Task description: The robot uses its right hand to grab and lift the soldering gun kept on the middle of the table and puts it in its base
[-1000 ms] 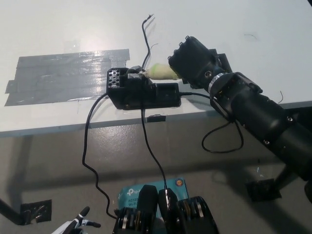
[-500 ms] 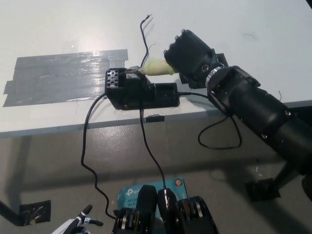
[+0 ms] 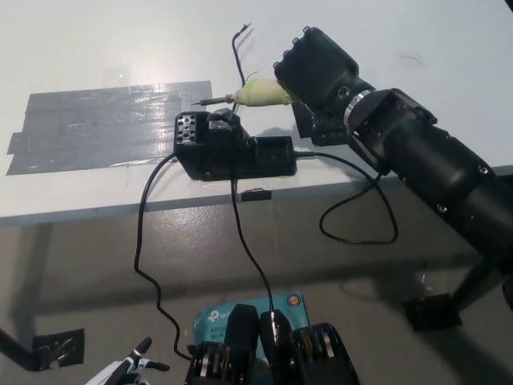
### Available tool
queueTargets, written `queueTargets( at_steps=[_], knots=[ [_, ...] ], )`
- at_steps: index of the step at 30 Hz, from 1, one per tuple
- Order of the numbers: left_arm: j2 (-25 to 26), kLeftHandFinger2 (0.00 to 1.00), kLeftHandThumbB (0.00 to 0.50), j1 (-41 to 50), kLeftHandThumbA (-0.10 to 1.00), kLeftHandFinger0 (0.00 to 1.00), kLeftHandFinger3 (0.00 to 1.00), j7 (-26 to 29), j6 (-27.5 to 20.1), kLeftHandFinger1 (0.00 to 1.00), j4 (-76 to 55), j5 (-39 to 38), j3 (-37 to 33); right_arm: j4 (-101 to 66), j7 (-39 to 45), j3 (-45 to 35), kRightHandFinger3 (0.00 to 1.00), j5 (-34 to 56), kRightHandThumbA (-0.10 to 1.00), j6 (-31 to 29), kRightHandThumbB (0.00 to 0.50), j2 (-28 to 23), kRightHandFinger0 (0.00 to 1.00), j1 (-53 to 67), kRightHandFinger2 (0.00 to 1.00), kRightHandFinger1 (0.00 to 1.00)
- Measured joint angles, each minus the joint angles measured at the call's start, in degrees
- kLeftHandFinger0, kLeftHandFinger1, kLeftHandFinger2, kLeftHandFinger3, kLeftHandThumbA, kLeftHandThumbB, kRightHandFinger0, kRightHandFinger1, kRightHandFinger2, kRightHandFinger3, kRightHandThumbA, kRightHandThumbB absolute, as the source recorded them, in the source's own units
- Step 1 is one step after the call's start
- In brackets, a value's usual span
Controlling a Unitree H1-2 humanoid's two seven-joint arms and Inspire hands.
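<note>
My black right hand (image 3: 314, 74) is shut on the soldering gun (image 3: 258, 94), whose pale yellow-green grip sticks out to the left of the hand. Its thin metal tip (image 3: 210, 102) points left and hangs just above the black base (image 3: 232, 151), which stands near the table's front edge. The gun is clear of the base's holder. A black cord (image 3: 353, 208) loops from the base off the table edge under my forearm. Only the fingertips of my white left hand (image 3: 128, 367) show at the bottom left.
A broad patch of grey tape (image 3: 104, 124) lies on the white table (image 3: 96, 48) left of the base. A thin black wire (image 3: 237, 56) runs back from behind the base. Another cord (image 3: 148, 265) hangs from the base down toward the floor.
My right hand has lifted the soldering gun up and slightly back, so its tip has come out from the base's top and now shows above it.
</note>
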Motion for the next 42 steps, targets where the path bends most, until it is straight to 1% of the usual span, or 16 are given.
queueTargets(
  at_steps=[3,5,10,12,14,16,21,23,28,31,32,33,35,37,38,42],
  knots=[
    [0.0,0.33,0.500,0.0,1.00,0.00,0.70,0.0,0.0,0.06,0.0,0.0,0.0,0.0,0.0,0.0,0.04,0.0,-0.10,0.0,0.049,0.0,0.00,0.0,0.23,0.00],
    [0.0,0.34,0.500,0.0,1.00,0.00,0.69,0.0,0.0,0.05,0.0,0.0,-0.1,-0.1,-0.1,0.1,0.08,-0.2,-0.10,0.0,0.125,0.0,0.00,0.1,0.25,0.00],
    [0.1,0.33,0.500,-0.1,1.00,0.00,0.68,0.0,0.0,0.04,0.0,0.0,-0.1,-0.4,0.0,0.3,0.21,-0.8,-0.03,0.0,0.152,-0.9,0.00,0.4,0.28,0.00],
    [0.1,0.31,0.500,-0.1,1.00,0.00,0.65,0.0,0.0,0.00,0.0,-0.1,-0.1,-0.8,0.1,0.6,0.16,-1.2,-0.04,0.0,0.125,-1.8,0.00,0.5,0.27,0.00],
    [0.2,0.32,0.500,-0.1,1.00,0.00,0.67,0.0,0.0,0.00,0.0,0.0,-0.1,-1.2,0.2,0.7,0.14,-1.5,-0.06,0.0,0.176,-2.4,0.00,0.7,0.24,0.00],
    [0.2,0.33,0.500,-0.1,1.00,0.00,0.67,0.0,0.0,0.02,0.0,0.0,-0.1,-1.6,0.1,0.9,0.18,-1.7,-0.05,0.0,0.155,-3.1,0.00,1.1,0.24,0.00],
    [0.2,0.35,0.500,0.0,1.00,0.00,0.69,0.0,-0.1,0.05,0.0,0.0,-0.1,-1.6,-0.6,1.0,0.15,-1.8,-0.09,0.0,0.192,-3.5,0.00,2.6,0.23,0.00],
    [0.2,0.35,0.500,0.0,1.00,0.00,0.69,0.0,0.0,0.05,0.0,0.0,-0.1,-1.7,-1.1,1.0,0.15,-1.8,-0.10,0.0,0.170,-3.6,0.00,3.3,0.27,0.00],
    [0.3,0.35,0.500,0.0,1.00,0.00,0.69,0.0,0.0,0.03,0.0,-0.2,-0.1,-2.1,-1.6,0.7,0.21,-1.6,-0.10,-0.2,0.197,-3.7,0.00,4.3,0.32,0.00],
    [0.4,0.32,0.500,0.0,1.00,0.00,0.69,-0.1,0.0,0.01,0.1,-0.2,-0.1,-2.4,-1.7,0.6,0.18,-1.6,-0.10,-0.5,0.129,-3.9,0.00,4.3,0.30,0.00],
    [0.4,0.34,0.500,0.0,1.00,0.00,0.68,-0.1,0.0,0.01,0.1,-0.2,-0.1,-2.4,-2.0,0.4,0.29,-1.6,-0.10,-0.6,0.122,-4.0,0.00,4.4,0.28,0.00],
    [0.5,0.34,0.500,0.0,1.00,0.00,0.68,-0.1,0.0,0.01,0.1,-0.2,-0.1,-2.5,-2.2,0.4,0.24,-1.6,-0.10,-0.6,0.154,-4.1,0.00,4.4,0.28,0.00],
    [0.5,0.34,0.500,0.0,1.00,0.00,0.68,-0.1,0.0,0.01,0.1,-0.2,-0.1,-2.4,-3.4,0.1,0.24,-1.6,-0.10,-0.7,0.142,-4.1,0.00,4.6,0.26,0.00],
    [0.5,0.34,0.500,0.0,1.00,0.00,0.67,-0.1,0.0,0.01,0.1,-0.2,-0.1,-2.3,-4.7,-0.1,0.07,-1.6,-0.10,-0.8,0.145,-4.1,0.00,4.8,0.24,0.00],
    [0.5,0.34,0.500,0.1,1.00,0.00,0.67,-0.1,0.0,0.02,0.1,-0.2,-0.1,-2.1,-5.5,-0.3,0.08,-1.5,-0.10,-0.8,0.144,-4.0,0.00,5.0,0.32,0.00],
    [0.5,0.33,0.500,0.3,1.00,0.00,0.65,-0.1,0.0,0.01,0.1,-0.2,-0.1,-2.1,-7.1,-1.9,0.06,-1.2,-0.10,-1.0,0.153,-4.0,0.00,5.3,0.34,0.00]
  ],
)
